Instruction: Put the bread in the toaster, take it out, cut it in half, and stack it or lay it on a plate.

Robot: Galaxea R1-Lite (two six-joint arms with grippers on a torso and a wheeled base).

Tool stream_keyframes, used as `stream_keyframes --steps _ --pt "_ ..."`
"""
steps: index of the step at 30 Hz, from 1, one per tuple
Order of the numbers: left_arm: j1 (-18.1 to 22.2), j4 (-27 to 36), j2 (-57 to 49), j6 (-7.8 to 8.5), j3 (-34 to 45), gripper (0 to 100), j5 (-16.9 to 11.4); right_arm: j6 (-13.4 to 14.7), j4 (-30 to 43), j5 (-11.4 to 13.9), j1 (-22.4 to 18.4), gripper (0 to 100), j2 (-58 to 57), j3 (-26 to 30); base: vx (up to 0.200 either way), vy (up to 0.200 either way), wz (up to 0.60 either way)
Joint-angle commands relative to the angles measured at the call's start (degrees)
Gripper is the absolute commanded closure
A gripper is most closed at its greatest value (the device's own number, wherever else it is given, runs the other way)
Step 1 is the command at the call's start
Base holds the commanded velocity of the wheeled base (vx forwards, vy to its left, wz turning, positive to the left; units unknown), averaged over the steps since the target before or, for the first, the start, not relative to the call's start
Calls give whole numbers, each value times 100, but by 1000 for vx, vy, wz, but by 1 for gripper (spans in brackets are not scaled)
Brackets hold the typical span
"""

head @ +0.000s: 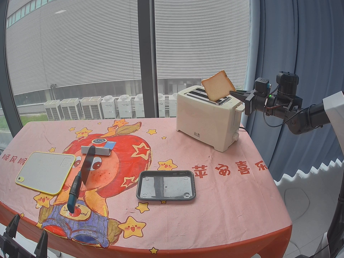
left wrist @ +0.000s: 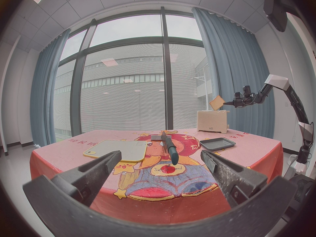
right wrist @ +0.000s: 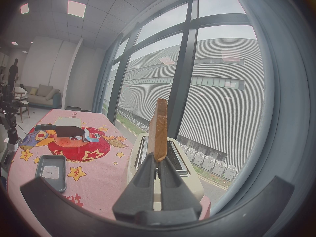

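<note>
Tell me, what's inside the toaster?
The bread hangs tilted over the toaster, pinched by the right end effector. The slot openings look empty; their depths are dark, and the bread covers part of one.

Office lounge, ceiling tiles (right wrist: 108, 4), sofa (right wrist: 44, 94), curtains (head: 301, 36)

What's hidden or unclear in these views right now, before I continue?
- Head view: the lowest corner of the bread overlaps the toaster top; in the slot or above it, unclear.
- Right wrist view: bread's lower edge, hidden by the right pincer.
- Head view: left pincer, cut by the bottom edge.
</note>
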Motion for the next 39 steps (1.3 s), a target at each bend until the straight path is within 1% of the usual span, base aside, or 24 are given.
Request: stream_keyframes --steps 1,26,39 --pt "-4 0 -31 2 84 0 0 -3 -3 3 20 100 24 1 0 0 0" --pt "-4 0 -31 2 84 0 0 -12 -11 3 152 100 288 -7 0 0 0" --pt "-4 0 -31 2 84 0 0 32 24 3 161 100 376 -157 0 0 0"
